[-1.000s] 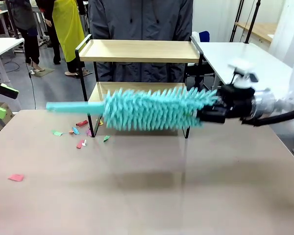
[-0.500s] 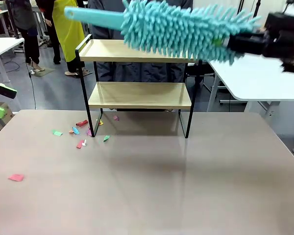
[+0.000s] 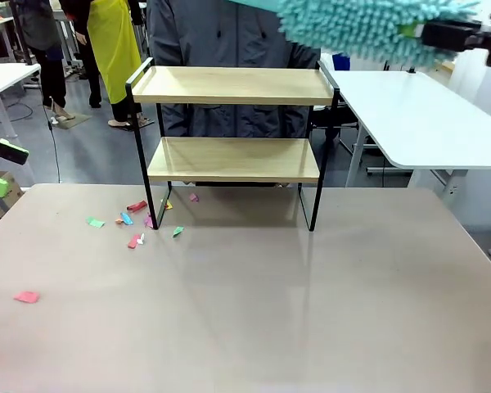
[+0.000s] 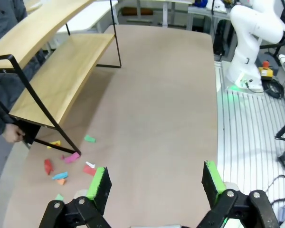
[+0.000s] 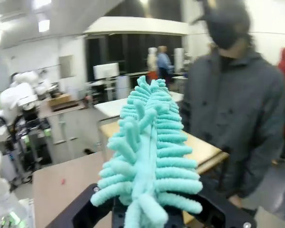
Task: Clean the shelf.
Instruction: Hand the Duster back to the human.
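Standing at the desk's [image 3: 245, 311] far edge, the shelf [image 3: 233, 123] has both wooden boards bare, with a person in a grey jacket [image 3: 229, 33] right behind it. The right tool [image 3: 462, 34] is clamped on a teal fluffy duster [image 3: 368, 24], holding it high above the shelf's right end. Coloured paper scraps [image 3: 135, 221] lie by the shelf's left leg. The left tool [image 4: 154, 183] hangs over the desk, fingers spread wide, gripping nothing.

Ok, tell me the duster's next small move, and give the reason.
Probably carry the teal duster, clamped in the right gripper, away from the top board of the shelf and over to the white table on the right. The duster sits above and right of that board, touching nothing.
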Controlling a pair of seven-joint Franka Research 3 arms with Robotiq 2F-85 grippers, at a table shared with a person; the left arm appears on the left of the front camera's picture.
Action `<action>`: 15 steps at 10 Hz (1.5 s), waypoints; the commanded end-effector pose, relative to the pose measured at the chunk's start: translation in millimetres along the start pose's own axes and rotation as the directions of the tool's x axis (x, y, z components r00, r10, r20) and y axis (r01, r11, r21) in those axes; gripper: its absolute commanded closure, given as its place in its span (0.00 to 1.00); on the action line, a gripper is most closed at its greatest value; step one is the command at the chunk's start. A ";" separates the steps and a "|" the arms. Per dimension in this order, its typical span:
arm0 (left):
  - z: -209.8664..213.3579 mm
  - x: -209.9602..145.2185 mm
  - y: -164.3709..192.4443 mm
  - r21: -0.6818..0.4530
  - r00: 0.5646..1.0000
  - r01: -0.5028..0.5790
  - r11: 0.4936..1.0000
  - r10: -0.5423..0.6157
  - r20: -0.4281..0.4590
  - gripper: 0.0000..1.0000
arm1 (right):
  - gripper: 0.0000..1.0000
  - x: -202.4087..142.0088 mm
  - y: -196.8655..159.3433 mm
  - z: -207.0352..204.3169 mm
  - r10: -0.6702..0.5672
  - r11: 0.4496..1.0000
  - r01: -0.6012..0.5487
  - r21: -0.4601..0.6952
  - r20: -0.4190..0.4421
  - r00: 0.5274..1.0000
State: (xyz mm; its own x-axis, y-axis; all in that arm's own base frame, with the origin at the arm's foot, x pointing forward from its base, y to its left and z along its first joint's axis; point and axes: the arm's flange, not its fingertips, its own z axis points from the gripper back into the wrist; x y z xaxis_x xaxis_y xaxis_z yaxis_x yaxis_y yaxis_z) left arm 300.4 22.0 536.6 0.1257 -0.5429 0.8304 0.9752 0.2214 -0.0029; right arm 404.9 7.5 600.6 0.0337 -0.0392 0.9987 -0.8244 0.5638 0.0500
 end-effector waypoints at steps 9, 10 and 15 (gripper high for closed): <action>-0.1 1.2 1.4 -0.003 1.000 0.016 1.000 -0.016 0.024 0.00 | 0.84 -112.9 -37.5 75.6 -0.045 0.855 0.039 -0.518 0.001 0.999; -0.1 1.2 1.4 -0.003 1.000 0.016 1.000 -0.016 0.024 0.00 | 0.84 -131.2 -38.9 73.8 -0.071 0.848 0.045 -0.529 -0.029 0.997; -0.1 1.2 1.4 -0.003 1.000 0.016 1.000 -0.016 0.024 0.00 | 0.84 -197.2 -34.0 82.2 -0.147 0.794 0.049 -0.605 -0.113 0.983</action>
State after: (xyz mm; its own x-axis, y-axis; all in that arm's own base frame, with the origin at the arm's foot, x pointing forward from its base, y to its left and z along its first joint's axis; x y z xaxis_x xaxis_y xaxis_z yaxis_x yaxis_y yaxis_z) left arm 300.5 22.0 536.6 0.1279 -0.5445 0.8289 0.9749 0.2224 -0.0043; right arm 409.9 -101.5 424.9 0.2192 -0.0850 0.9720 -0.4251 0.8884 0.1736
